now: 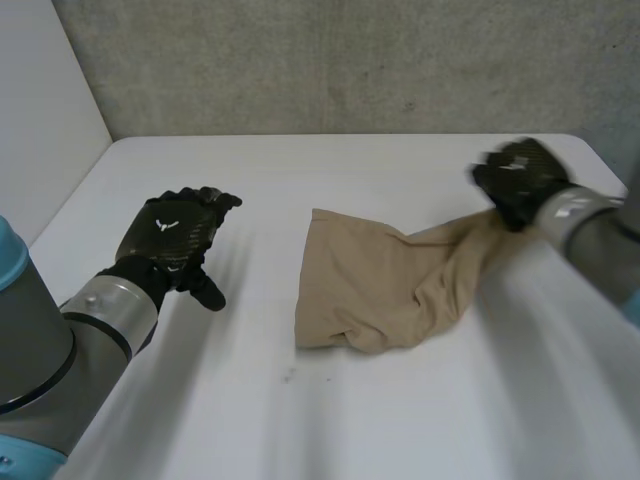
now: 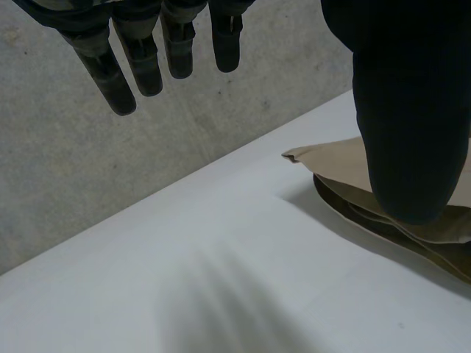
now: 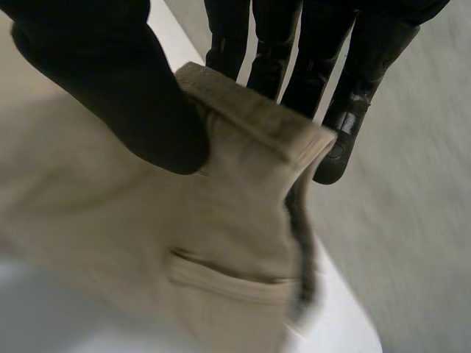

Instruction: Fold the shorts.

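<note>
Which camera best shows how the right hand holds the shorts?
The right wrist view: the right hand pinches an edge of the shorts between thumb and fingers, close up. The head view has the hand small, at their stretched end. The left wrist view catches a corner of the shorts.

- Left hand (image 1: 178, 236): black shell with a woven, carbon-like texture and a small white emblem on the back.
- Fingers (image 2: 112, 79): slim, dark, with rounded tips. The thumb is broad and matte black.
- Left arm (image 1: 50, 345): grey cylindrical joint, silver wrist ring, light-blue cap.
- Right hand (image 1: 520, 182): black, same weave.
- Right arm (image 1: 592, 236): grey, with a light-blue cap.
</note>
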